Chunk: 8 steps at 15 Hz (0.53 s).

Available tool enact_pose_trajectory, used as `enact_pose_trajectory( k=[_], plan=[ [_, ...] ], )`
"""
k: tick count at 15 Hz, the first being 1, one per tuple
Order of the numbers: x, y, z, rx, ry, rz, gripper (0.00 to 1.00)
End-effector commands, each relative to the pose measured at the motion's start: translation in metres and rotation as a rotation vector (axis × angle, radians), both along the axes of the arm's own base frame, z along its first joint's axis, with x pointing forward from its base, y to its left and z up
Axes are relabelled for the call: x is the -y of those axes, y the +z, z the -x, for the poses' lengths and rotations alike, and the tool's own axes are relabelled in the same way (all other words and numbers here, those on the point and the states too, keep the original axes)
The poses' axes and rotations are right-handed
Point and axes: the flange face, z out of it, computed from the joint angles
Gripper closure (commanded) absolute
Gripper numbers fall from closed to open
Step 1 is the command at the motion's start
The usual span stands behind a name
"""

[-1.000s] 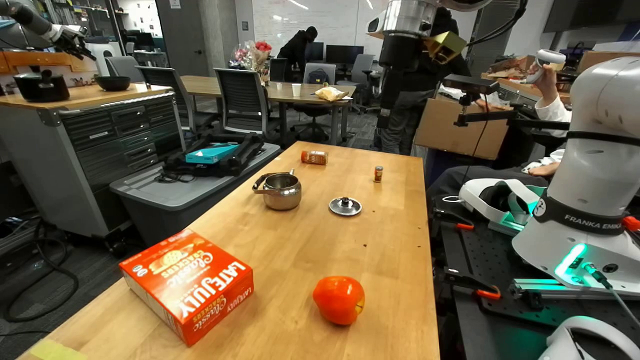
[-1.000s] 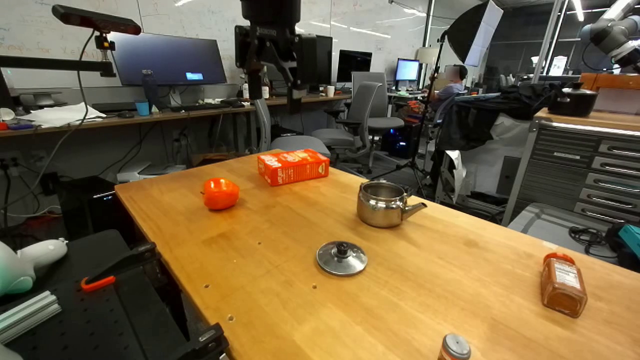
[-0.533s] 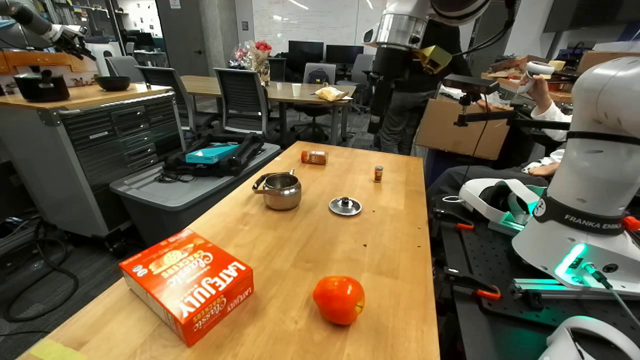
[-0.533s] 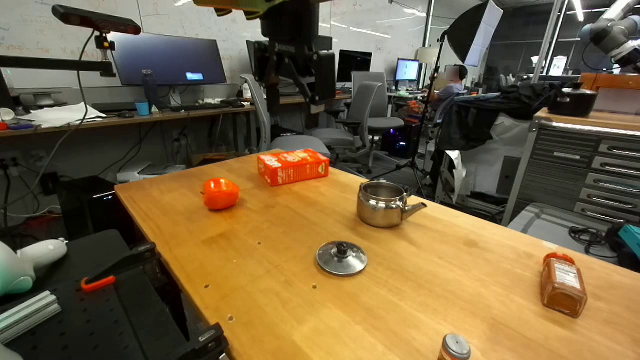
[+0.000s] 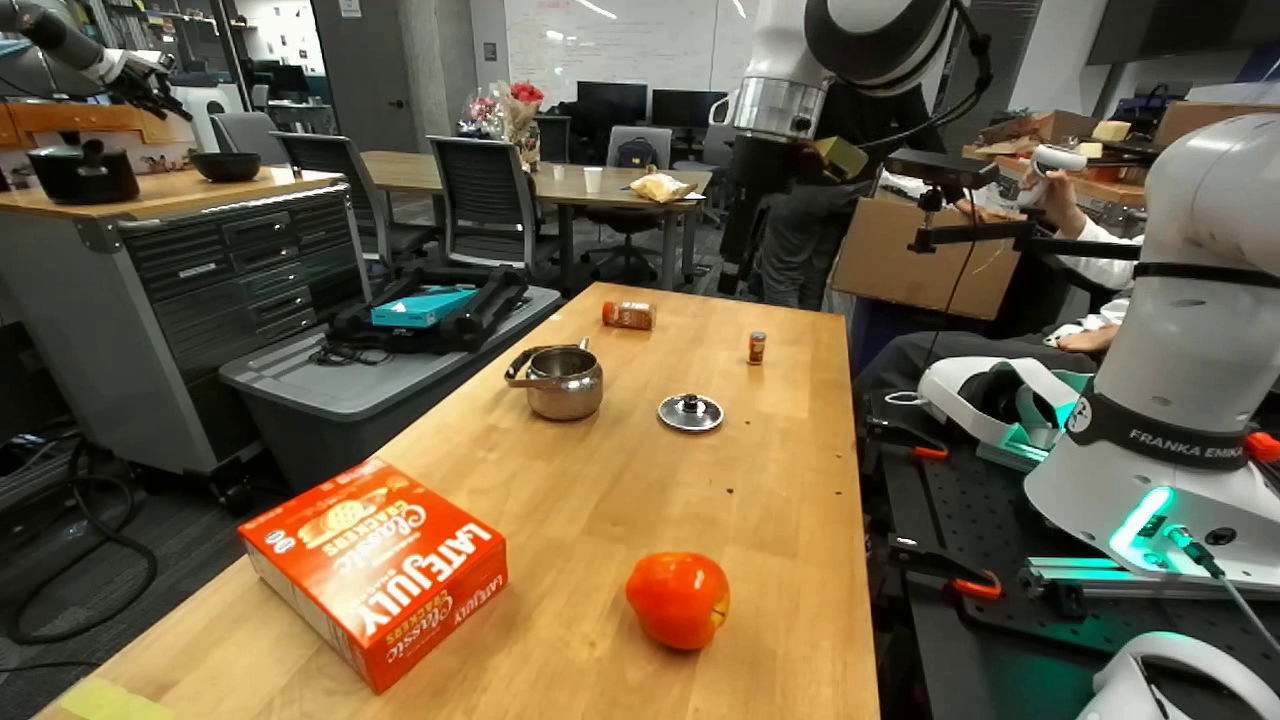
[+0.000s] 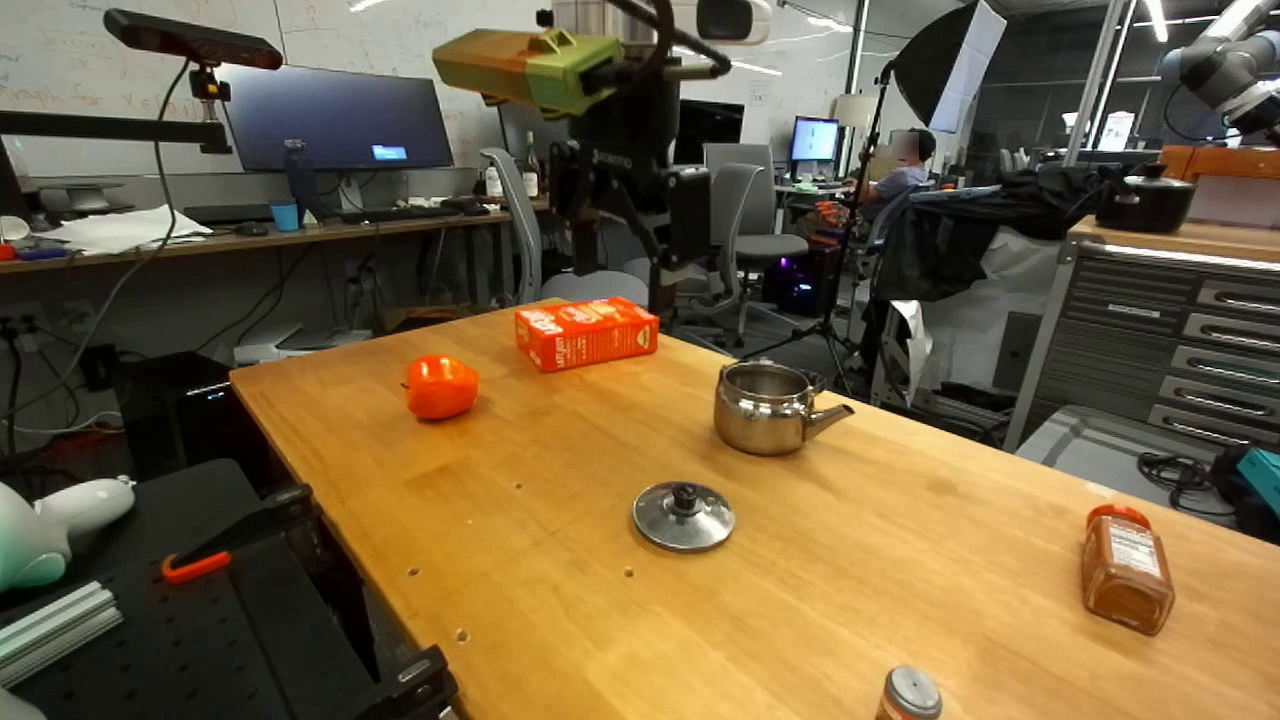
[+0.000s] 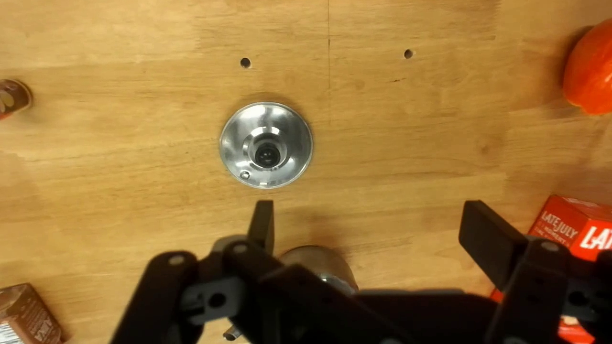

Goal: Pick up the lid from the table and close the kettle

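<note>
So my gripper [image 7: 370, 224] is hanging up over the wooden table [image 5: 600, 490], fingers [image 7: 262, 229] spread wide with a big gap between the tips. The lid [image 7: 289, 138] lies flat on the wood, knob [image 7: 267, 155] up, well below me and well apart from my fingertips. In the wrist view it shows just past the tip of one finger, off to that side of the gap.

Going by the lid for everything else: the kettle [image 6: 758, 420] sits upright near it, on the side away from my base [image 5: 1090, 500], top open, a strip of wood between the two. Its spout [image 6: 828, 422] points off sideways rather than at the lid. In the wrist view one of my fingers covers a good chunk of the kettle.

Toward one end of the table from the lid, a spice jar [image 6: 1128, 570] lies on its side and a little bottle [image 5: 756, 348] stands upright, the bottle being nearer the lid of the two. Toward the opposite end, well apart from the lid, there's an orange-red bell pepper, plus a cracker box [image 5: 373, 570] lying flat.

Honest caveat: in an exterior view my gripper is dark against somebody's dark trousers [image 5: 812, 240], so I can't really make out the fingers there, but the wrist view has them plain.
</note>
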Motion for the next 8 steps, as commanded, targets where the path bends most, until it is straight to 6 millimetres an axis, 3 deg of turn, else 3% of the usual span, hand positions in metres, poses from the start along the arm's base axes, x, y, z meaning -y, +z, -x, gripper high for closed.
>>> enact_pose_trajectory(
  k=[1, 2, 8],
  plan=[
    [0.008, -0.023, -0.023, 0.005, 0.027, -0.007, 0.00],
    [0.015, -0.010, -0.022, 0.008, 0.036, -0.012, 0.00],
    [0.029, 0.001, -0.037, 0.013, 0.053, -0.011, 0.00]
  ],
)
